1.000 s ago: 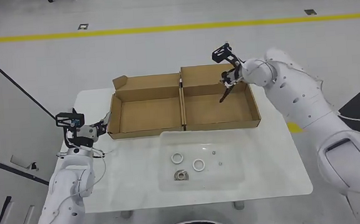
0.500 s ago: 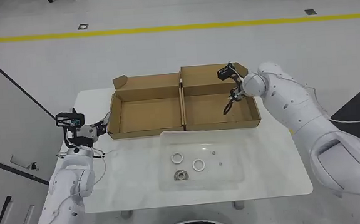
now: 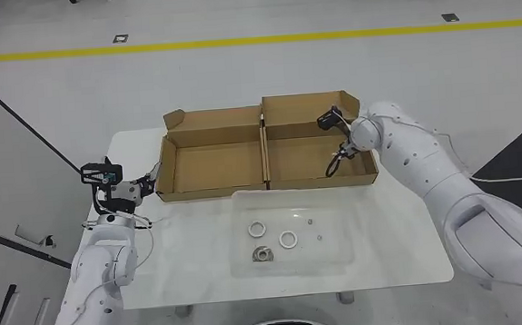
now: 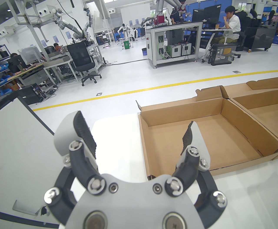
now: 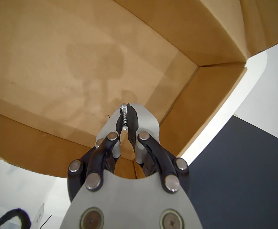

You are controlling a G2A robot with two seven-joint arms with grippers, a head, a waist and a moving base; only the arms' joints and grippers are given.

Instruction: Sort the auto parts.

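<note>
White rounded table (image 3: 403,234) carries two flat cardboard boxes at its far side and a clear tray (image 3: 340,248) nearer. Left gripper (image 4: 134,119) gapes empty left of the left box (image 3: 213,189). Right gripper (image 5: 126,108) pinches a threaded steel bolt (image 5: 124,120) low inside the right box (image 3: 317,182), toward its near right corner.
</note>
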